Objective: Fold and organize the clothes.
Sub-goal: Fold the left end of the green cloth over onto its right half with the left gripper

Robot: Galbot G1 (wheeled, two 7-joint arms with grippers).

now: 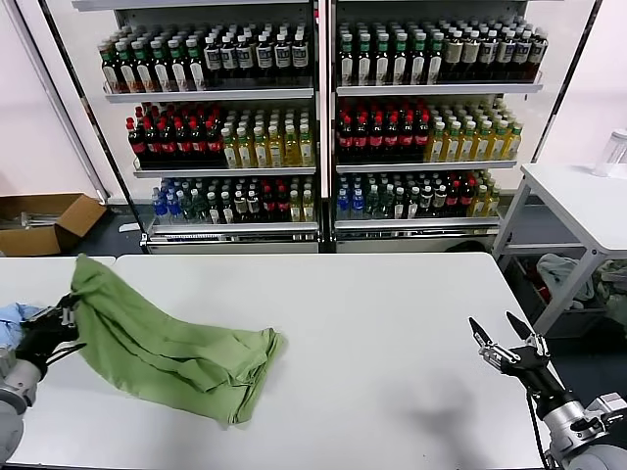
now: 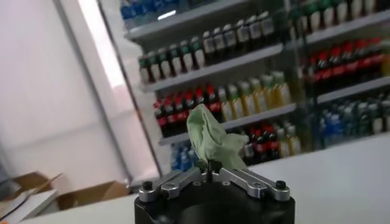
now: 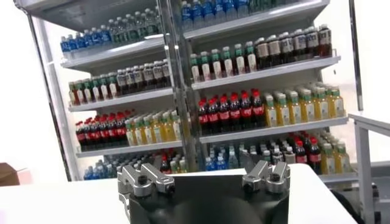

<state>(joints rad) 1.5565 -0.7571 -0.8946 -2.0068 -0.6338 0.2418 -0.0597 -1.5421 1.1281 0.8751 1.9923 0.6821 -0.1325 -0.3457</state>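
Observation:
A light green shirt (image 1: 167, 343) lies bunched on the left of the white table (image 1: 392, 343), plain side up, running from the left edge toward the middle. My left gripper (image 1: 67, 315) is shut on one end of it and holds that end raised off the table. In the left wrist view a tuft of green fabric (image 2: 210, 137) stands up from between the closed jaws of my left gripper (image 2: 211, 169). My right gripper (image 1: 502, 335) is open and empty above the table's right front corner, far from the shirt. It also shows spread wide in the right wrist view (image 3: 204, 176).
A drinks fridge (image 1: 323, 127) full of bottles stands behind the table. A cardboard box (image 1: 44, 220) sits on the floor at back left. A second white table (image 1: 588, 201) stands at right, with cloth in a bin (image 1: 563, 279) under it. A pale blue cloth (image 1: 15, 318) lies at the left edge.

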